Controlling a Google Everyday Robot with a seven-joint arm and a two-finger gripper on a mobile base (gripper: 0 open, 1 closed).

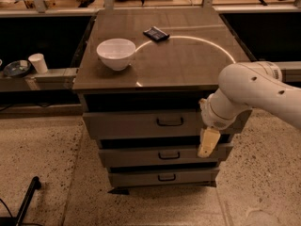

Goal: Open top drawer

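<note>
The top drawer is the widest grey drawer of three in the cabinet, with a small dark loop handle at its middle. Its front stands slightly forward of the cabinet top. My gripper hangs from the white arm at the drawer's right end, in front of the gap between the top and middle drawers, to the right of the handle and lower. It holds nothing.
A white bowl and a small dark packet lie on the cabinet top. The middle drawer and the bottom drawer are below. A white cup and a dark dish stand on a low shelf at left.
</note>
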